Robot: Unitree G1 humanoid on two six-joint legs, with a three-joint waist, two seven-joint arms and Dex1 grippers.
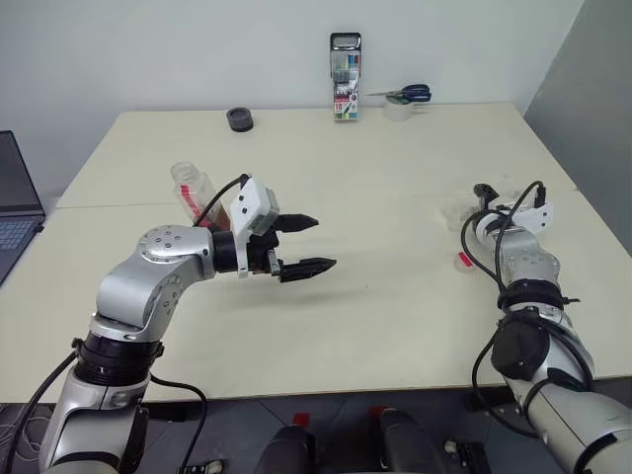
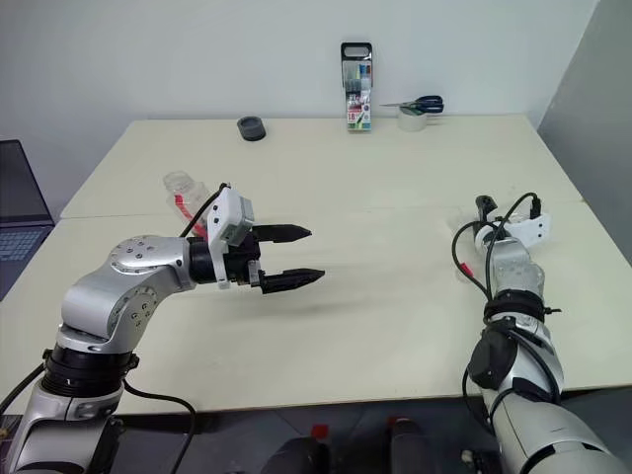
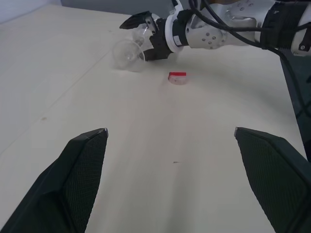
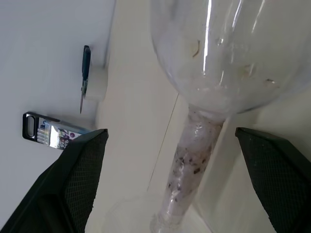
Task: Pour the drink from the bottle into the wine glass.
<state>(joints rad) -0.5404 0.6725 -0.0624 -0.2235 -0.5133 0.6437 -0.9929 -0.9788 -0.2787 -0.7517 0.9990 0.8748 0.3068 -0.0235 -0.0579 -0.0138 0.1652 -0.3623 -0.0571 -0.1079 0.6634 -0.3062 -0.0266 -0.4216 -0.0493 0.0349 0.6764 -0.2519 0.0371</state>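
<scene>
Hovering empty over the table, the left gripper is spreading its fingers wide; the right gripper is straddling the wine glass, lying on its side, fingers apart. Farther back, the bottle is leaning behind the left arm, red cap already off, pouring not yet begun

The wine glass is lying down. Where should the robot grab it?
Probably the thin stem, coming from the right gripper's side. The wine glass lies tipped over, and its round bowl looks too wide and slippery.
</scene>
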